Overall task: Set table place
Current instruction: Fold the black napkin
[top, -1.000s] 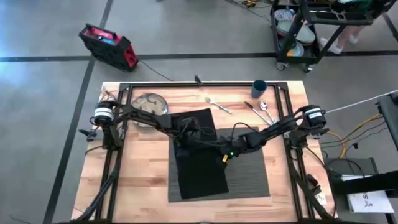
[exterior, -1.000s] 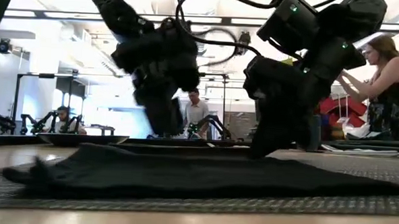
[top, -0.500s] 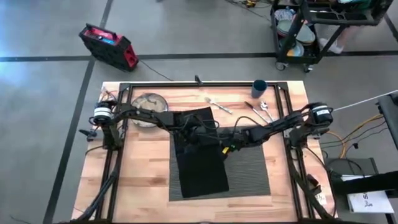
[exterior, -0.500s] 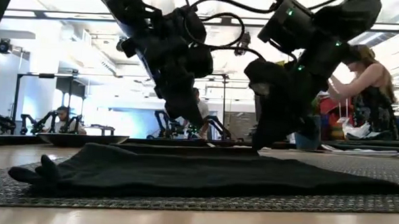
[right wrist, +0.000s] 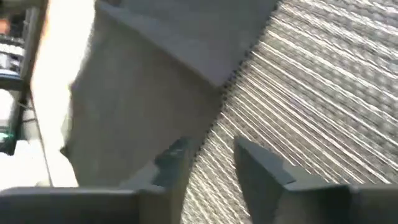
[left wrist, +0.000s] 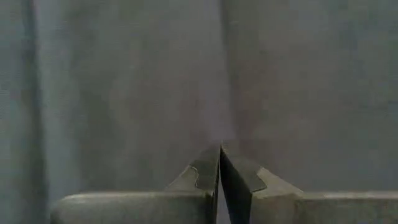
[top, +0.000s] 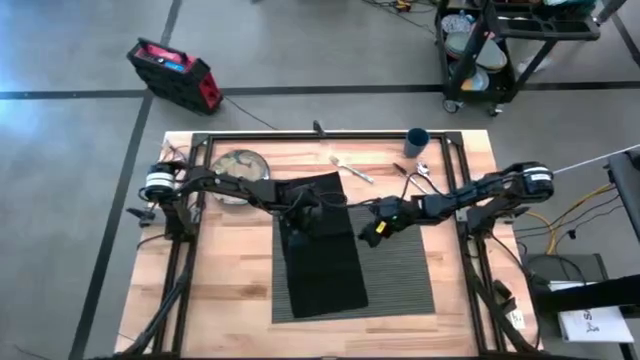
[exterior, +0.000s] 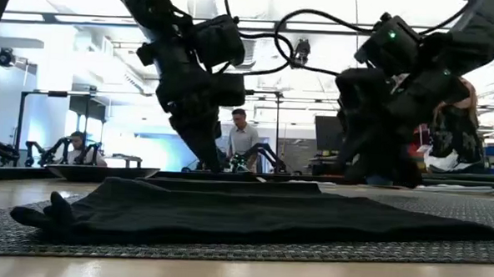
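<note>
The black napkin (top: 325, 265) lies folded into a long strip on the left half of the ribbed grey placemat (top: 400, 275). My left gripper (top: 300, 218) is shut, pointing down at the napkin's far part (left wrist: 124, 81). My right gripper (top: 368, 236) hangs open above the placemat (right wrist: 323, 81), beside the napkin's right edge (right wrist: 137, 106), with nothing between its fingers. The silvery plate (top: 240, 165), the fork (top: 350, 168), the knife and spoon (top: 415, 178) and the blue cup (top: 417, 140) rest on the wood along the table's far side. My left gripper's shut fingertips (left wrist: 211, 163) point down at the flat napkin, which fills its wrist view. I cannot tell whether they touch the cloth or stop just above it (exterior: 215, 160).
Black metal rails (top: 200, 200) run along the table's edges. The bare right half of the placemat and the wood (top: 230, 290) to the left of it hold nothing. People and a cart with dishes (top: 480, 50) are beyond the table.
My right gripper has risen off the napkin's right edge and drawn back toward the table's right edge. The napkin stays flat on the placemat.
</note>
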Controlling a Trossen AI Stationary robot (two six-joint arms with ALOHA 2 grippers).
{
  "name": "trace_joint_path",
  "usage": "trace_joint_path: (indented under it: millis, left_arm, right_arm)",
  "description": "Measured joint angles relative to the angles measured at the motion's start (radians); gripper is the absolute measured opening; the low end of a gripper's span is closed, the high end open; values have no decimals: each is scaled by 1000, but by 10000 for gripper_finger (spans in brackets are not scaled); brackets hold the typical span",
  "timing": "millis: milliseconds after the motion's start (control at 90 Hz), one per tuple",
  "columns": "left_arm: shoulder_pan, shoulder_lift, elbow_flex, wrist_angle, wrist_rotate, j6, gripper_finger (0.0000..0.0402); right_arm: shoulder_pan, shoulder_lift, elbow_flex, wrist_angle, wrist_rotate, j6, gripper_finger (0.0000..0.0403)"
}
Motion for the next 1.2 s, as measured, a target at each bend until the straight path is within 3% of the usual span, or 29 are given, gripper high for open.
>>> trace_joint_path:
  millis: [189,611,1200]
  left_arm:
    - [0,0,-22,1,-50,11,0]
    - [0,0,-84,38,-52,15,0]
    - [0,15,-94,96,-47,22,0]
  right_arm:
    - [-25,12,29,-24,63,14,161]
    - [-48,121,101,-20,18,14,113]
    - [-55,175,159,-44,-2,-10,116]
